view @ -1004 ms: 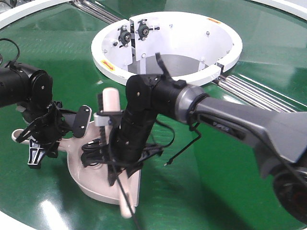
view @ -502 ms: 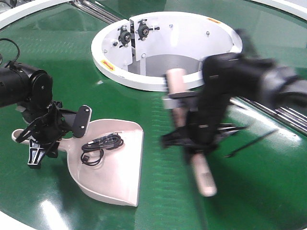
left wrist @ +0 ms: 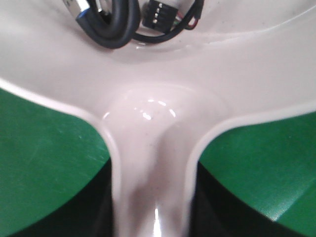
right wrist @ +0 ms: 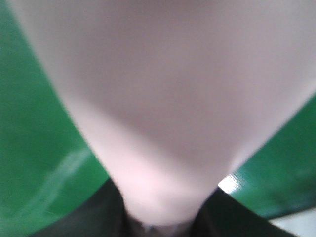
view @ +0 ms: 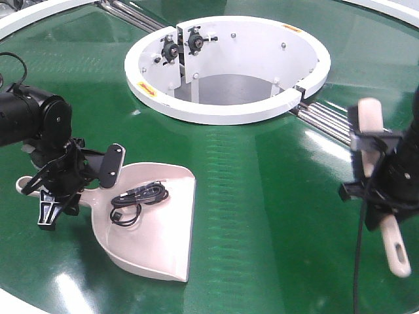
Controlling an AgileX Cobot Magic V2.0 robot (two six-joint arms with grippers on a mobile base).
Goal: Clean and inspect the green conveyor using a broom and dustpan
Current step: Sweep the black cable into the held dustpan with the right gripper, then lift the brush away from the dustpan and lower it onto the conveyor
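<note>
The pale pink dustpan (view: pixel 157 229) lies flat on the green conveyor (view: pixel 262 196) at the left, its mouth to the front right, with a coiled black cable (view: pixel 137 196) inside. My left gripper (view: pixel 62 186) is shut on the dustpan's thin handle (left wrist: pixel 150 187). The cable also shows in the left wrist view (left wrist: pixel 113 24). My right gripper (view: pixel 383 186) at the far right is shut on the pale pink broom (view: pixel 393 245) and holds it above the belt, its slotted handle end pointing down toward the front. The broom fills the right wrist view (right wrist: pixel 163 98); its bristles are hidden.
The white ring-shaped centre opening (view: pixel 229 108) sits at the back middle, with steel roller rods (view: pixel 330 121) running to its right. The conveyor's white rim (view: pixel 39 13) curves along the back left.
My right arm has swung with the broom from over the dustpan across the belt to the far right. The left gripper, the dustpan and the cable have not moved.
</note>
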